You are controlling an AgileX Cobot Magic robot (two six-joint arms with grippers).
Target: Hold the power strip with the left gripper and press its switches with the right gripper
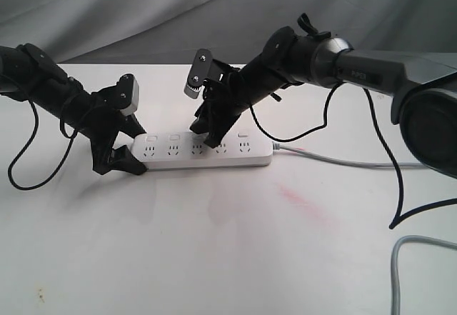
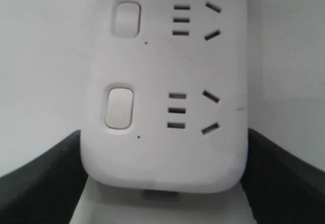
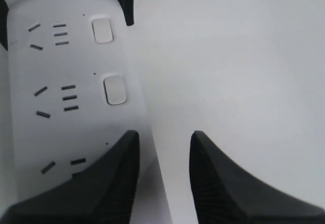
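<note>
Desk: white surface; a faint pink stain lies in front of the strip's right end.
Power strip: lies flat near the middle of the desk, lengthwise across the exterior view, sockets facing up.
Cord: grey, leaves the strip's right end and runs off to the right.
Left pincer: pinching the strip's rounded left end, with one finger against each long side.
Switches: small white buttons in a row along the strip's far edge.
Right pincer: spread, with nothing between the fingers. It points down at about the middle of the strip, one finger over the switch-side edge and the other over bare desk. Contact with a switch cannot be told.
Grey cloth: hangs behind the desk.
</note>
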